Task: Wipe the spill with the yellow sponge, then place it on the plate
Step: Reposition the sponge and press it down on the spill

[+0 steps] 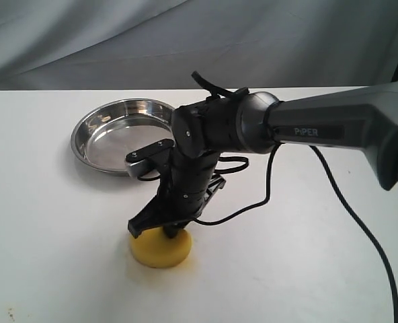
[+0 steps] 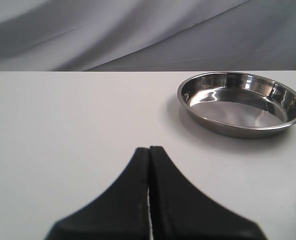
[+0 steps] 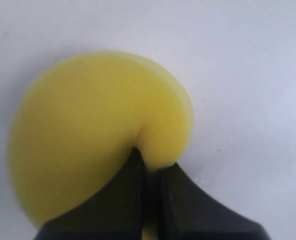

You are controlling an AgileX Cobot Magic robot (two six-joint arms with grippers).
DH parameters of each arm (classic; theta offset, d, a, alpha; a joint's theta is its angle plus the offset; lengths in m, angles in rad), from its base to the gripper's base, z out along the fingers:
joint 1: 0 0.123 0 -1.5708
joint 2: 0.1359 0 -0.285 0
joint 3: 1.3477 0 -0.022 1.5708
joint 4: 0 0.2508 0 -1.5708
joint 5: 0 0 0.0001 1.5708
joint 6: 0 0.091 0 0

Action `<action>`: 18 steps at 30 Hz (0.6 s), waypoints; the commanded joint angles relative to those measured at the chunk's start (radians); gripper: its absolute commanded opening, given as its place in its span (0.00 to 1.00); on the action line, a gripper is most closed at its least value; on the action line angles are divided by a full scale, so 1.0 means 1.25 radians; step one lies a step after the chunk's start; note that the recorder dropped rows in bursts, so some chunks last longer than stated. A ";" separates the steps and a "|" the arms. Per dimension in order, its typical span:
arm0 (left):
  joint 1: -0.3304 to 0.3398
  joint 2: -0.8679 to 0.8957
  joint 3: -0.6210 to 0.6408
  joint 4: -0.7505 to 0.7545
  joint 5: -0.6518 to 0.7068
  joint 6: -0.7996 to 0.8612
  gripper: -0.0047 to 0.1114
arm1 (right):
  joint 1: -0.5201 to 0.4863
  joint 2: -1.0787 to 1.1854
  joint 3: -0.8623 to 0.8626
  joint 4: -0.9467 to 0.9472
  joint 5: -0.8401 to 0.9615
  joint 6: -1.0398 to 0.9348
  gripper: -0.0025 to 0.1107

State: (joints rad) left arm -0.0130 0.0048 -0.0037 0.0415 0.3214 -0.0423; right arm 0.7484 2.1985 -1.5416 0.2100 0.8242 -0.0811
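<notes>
1. Exterior view: my right gripper [image 1: 155,227] bears down on the yellow sponge [image 1: 165,252], which lies on the white table [image 1: 51,256] near the steel plate [image 1: 85,131].
2. Left wrist view: my left gripper [image 2: 149,152], jaws clenched together and empty, faces the plate across the table.
3. Right wrist view: the right jaws pinch the yellow sponge at its edge, creasing the foam.

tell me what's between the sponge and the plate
In the exterior view, nothing shows on the table there; only the right gripper, pinching the sponge, and its wrist hang over the stretch up to the plate.
</notes>
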 commanded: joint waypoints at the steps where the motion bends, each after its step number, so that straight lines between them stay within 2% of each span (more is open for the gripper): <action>1: 0.002 -0.004 0.003 -0.002 -0.009 -0.001 0.04 | 0.003 -0.005 0.003 0.104 -0.034 -0.064 0.02; 4: 0.002 -0.004 0.003 -0.002 -0.009 -0.001 0.04 | 0.026 -0.005 0.003 0.124 -0.014 -0.102 0.02; 8: 0.002 -0.004 0.003 -0.002 -0.009 -0.001 0.04 | 0.057 -0.005 0.003 0.068 0.064 -0.106 0.02; 12: 0.002 -0.004 0.003 -0.002 -0.009 -0.001 0.04 | 0.042 -0.005 0.003 -0.054 0.159 -0.085 0.02; 18: 0.002 -0.004 0.003 -0.002 -0.009 -0.001 0.04 | -0.002 -0.074 0.003 -0.065 0.119 -0.061 0.02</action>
State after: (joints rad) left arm -0.0130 0.0048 -0.0037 0.0415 0.3214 -0.0423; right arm 0.7655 2.1473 -1.5398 0.1487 0.9953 -0.1645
